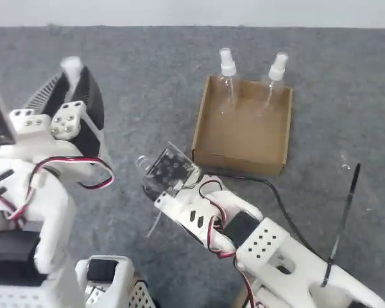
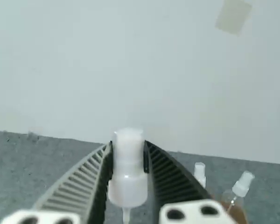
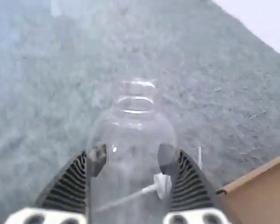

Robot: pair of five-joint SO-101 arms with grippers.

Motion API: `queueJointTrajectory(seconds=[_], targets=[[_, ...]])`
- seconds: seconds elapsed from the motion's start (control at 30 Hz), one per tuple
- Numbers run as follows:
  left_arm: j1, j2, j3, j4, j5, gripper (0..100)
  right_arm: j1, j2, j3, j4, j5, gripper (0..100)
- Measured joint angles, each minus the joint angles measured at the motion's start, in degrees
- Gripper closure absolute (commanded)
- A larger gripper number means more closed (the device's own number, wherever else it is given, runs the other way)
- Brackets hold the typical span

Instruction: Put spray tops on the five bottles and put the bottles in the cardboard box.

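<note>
Mat: grey mat (image 1: 147,83) covers the whole table under both my arms.
Cardboard box: cardboard box (image 1: 244,138) lies at 1 o'clock from the middle. Two finished bottles (image 1: 228,80) stand inside, against its far wall.
Right claw: right claw (image 3: 133,158) is clamped on a clear bottle (image 3: 130,130), at 8 o'clock from the box, just off its near left corner. The bottle lies tilted, and its neck (image 3: 136,91) points toward 10 o'clock.
Left claw: left claw (image 2: 127,149) is raised at 10 o'clock, closed on a white spray top (image 2: 127,172) that stands upright between the fingers.
Step in hand: I judge it is joining top and bottle.
How to do it well: I should bring the two to one axis first, put the thin tube (image 2: 126,215) into the neck, then press or turn. The right grip must not loosen, because clear plastic probably slips.
High view gives: the layout, with both claws well apart and the box with two bottles done.
Right wrist view gives: the mouth is open and bare, which is hard to read from above.
Left wrist view gives: the top sits straight in my grip, where from above it is a white blob.
</note>
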State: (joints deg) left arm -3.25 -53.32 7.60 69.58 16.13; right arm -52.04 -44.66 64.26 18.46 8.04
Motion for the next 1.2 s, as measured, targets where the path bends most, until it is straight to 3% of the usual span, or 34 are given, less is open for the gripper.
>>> queueJointTrajectory(seconds=[0.37,0.67,1.03,1.2], targets=[[2.9,0.1,10.2,-10.6,3.0,99,-0.4,-1.1,0.3,-1.1,-2.2,99.3],[6.5,0.1,11.3,-11.1,3.0,99,-0.4,-1.1,1.1,-1.4,-2.2,99.3],[6.6,0.1,24.3,-11.1,3.4,99,-0.4,-1.1,1.1,-1.8,-2.4,99.3],[7.1,0.1,25.6,-9.5,3.5,99,1.5,-3.5,3.5,-7.6,-3.0,99.3]])
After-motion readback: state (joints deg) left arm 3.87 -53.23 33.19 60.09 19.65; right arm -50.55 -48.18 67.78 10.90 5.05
